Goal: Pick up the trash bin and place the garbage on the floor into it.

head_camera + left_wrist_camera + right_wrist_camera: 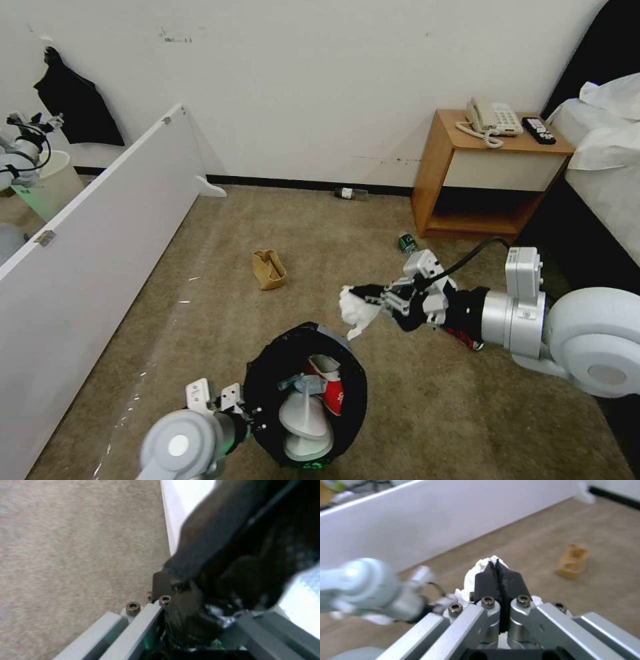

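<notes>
A: Left to right? The left gripper pinches the trash bin by its bag-lined rim, held low before me.

B: The right gripper, pinching the white tissue, hangs just beyond the bin's far-right rim.

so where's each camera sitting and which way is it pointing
Head view: high on the robot, facing forward and down at the carpet; both arms show, the left end effector gripping the trash bin, the right end effector holding a white tissue.
Left wrist view: on the left arm, against the bin's black bag.
Right wrist view: on the right arm, along its shut fingers pinching the tissue.
Shared: head and right wrist views both show the brown paper bag.
</notes>
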